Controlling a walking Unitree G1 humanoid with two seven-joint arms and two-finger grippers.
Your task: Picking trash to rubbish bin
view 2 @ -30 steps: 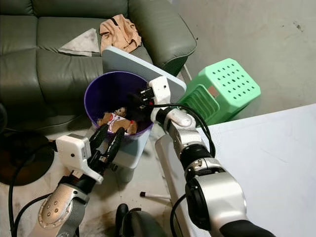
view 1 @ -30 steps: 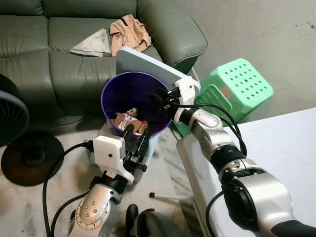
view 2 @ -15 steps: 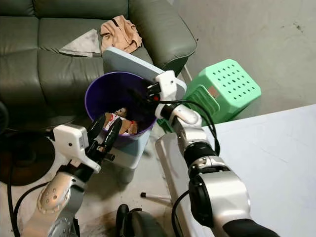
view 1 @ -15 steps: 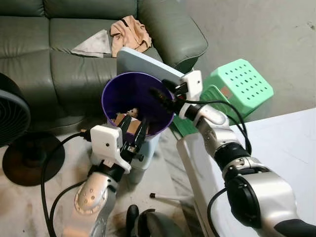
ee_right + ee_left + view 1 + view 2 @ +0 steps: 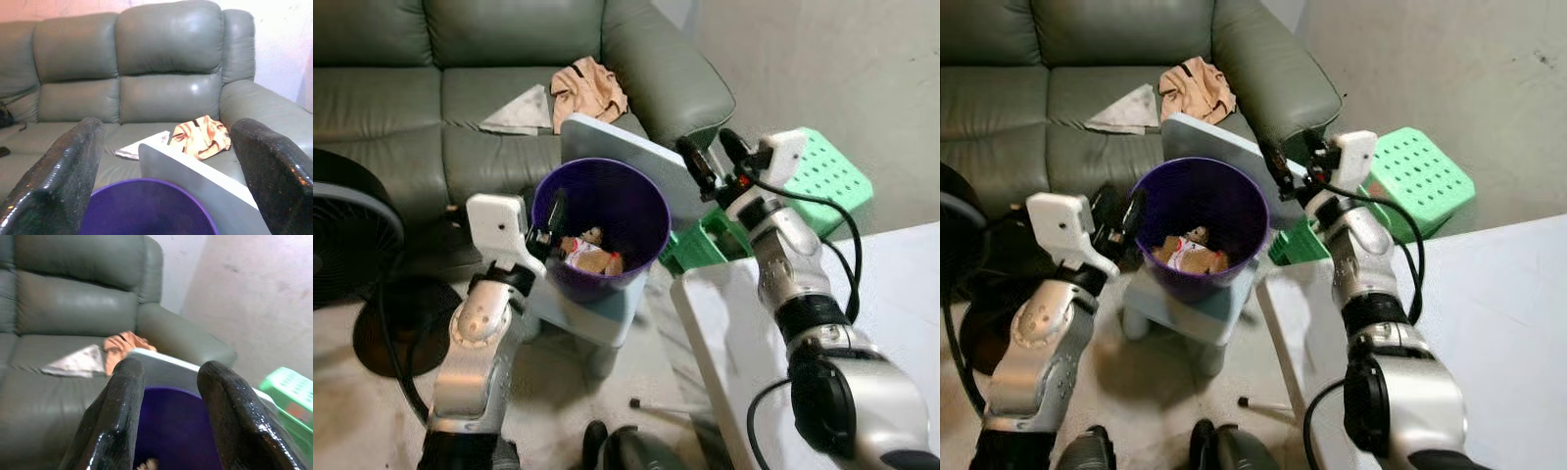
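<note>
A green sofa [image 5: 509, 69] is spanning the scene from 9 to 12 o'clock, with a crumpled orange cloth [image 5: 590, 86] lying on its seat, and the purple rubbish bin [image 5: 600, 230] is sitting at the centre on a pale blue stool [image 5: 1197, 311], trash [image 5: 1190, 253] lying inside it. The right end effector [image 5: 708, 155] is hovering at the bin's 2 o'clock, fingers spread wide and holding nothing, while the left end effector [image 5: 1122, 211] is reaching toward the bin's 9 o'clock rim, its fingers [image 5: 117, 421] parted and empty

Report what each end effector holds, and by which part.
Nothing is held. The left end effector is open at the purple bin's rim; the right end effector is open beyond its right side, empty.
</note>
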